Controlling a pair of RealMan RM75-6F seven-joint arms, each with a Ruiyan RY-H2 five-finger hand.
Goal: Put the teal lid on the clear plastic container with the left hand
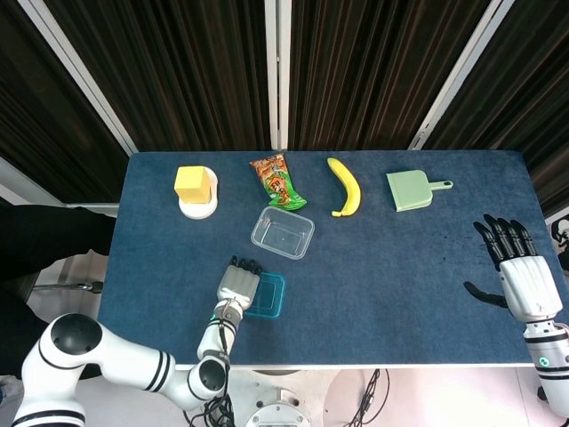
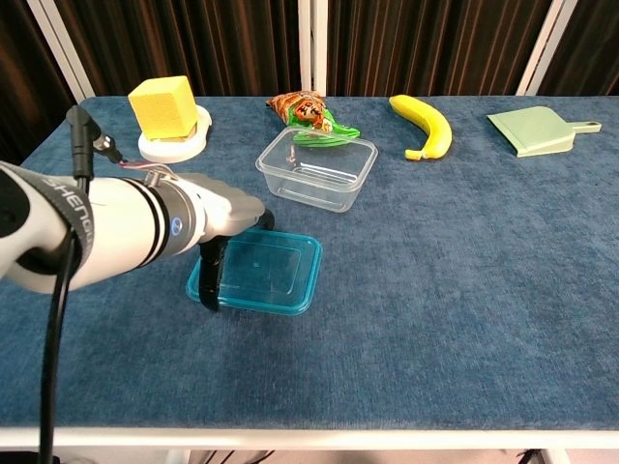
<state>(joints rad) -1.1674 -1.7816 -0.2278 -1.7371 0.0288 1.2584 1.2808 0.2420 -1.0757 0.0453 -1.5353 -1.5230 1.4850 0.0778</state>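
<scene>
At the table's near edge, the left hand (image 1: 238,284) is tilted at the teal lid's left edge, fingers together and starting to close on it. At twelve o'clock from it sits the clear plastic container (image 1: 283,232). Far right, the right hand (image 1: 520,275) hangs spread, empty.

The left hand (image 1: 238,284) has a pale silver-grey back and dark, nearly black fingers (image 1: 244,264). Its arm is glossy white, built of rounded segments joined by black bands, with a large black circular cap at one joint near the bottom left corner of the head view. In the chest view the forearm shows a small blue dot, grey lettering along a black ring that is too cropped to read surely, and thin black cables with a plug. The right hand (image 1: 521,279) matches: light grey back, black fingers, white wrist with a small green mark.
</scene>
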